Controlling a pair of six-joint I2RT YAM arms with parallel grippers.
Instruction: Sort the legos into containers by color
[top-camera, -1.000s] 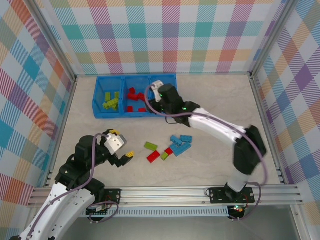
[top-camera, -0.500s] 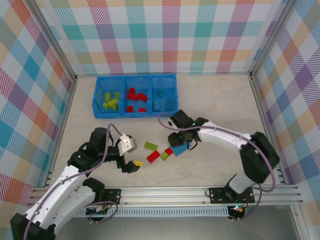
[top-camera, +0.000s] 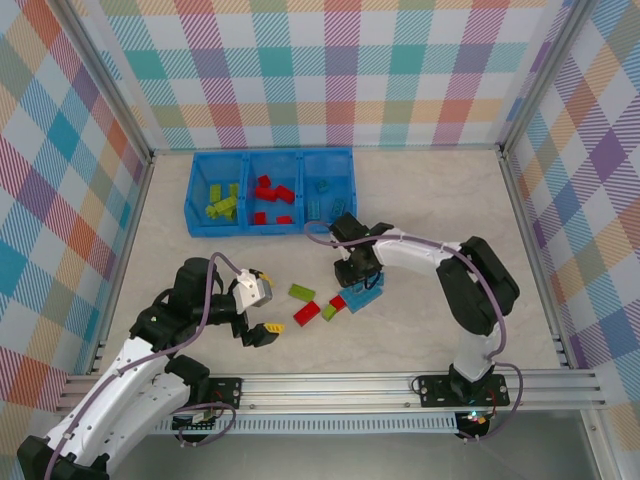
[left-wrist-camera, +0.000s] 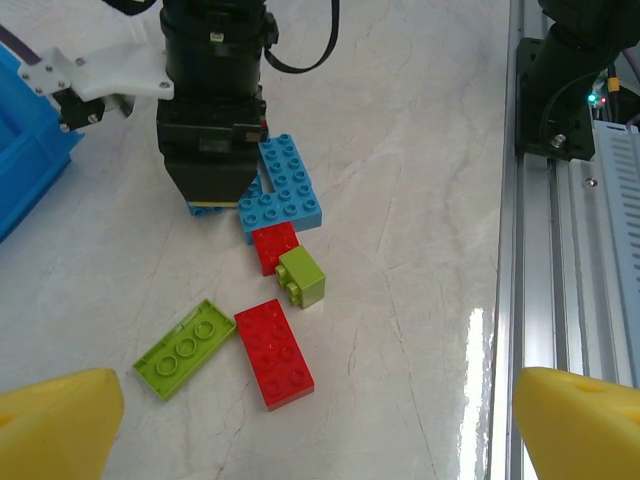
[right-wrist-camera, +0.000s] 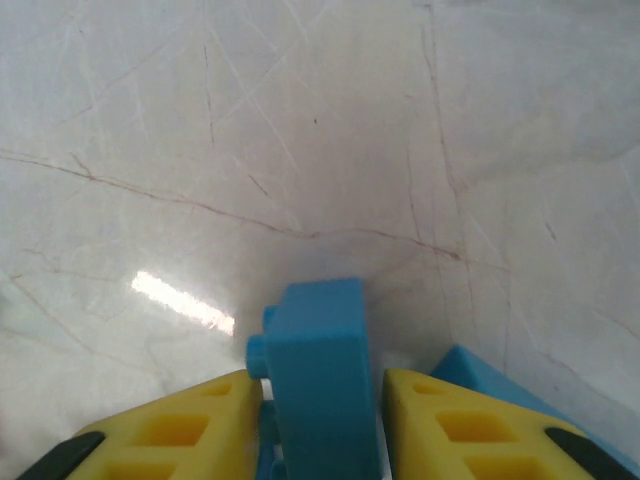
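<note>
The jaws of our right gripper (right-wrist-camera: 318, 405) are just closing on a blue brick (right-wrist-camera: 315, 340) in the loose pile (top-camera: 325, 305) mid-frame. It now belongs, we judge, in the right compartment of the tray (top-camera: 270, 231), upper centre. Our left gripper (top-camera: 264, 300) gapes empty, lower left.
</note>
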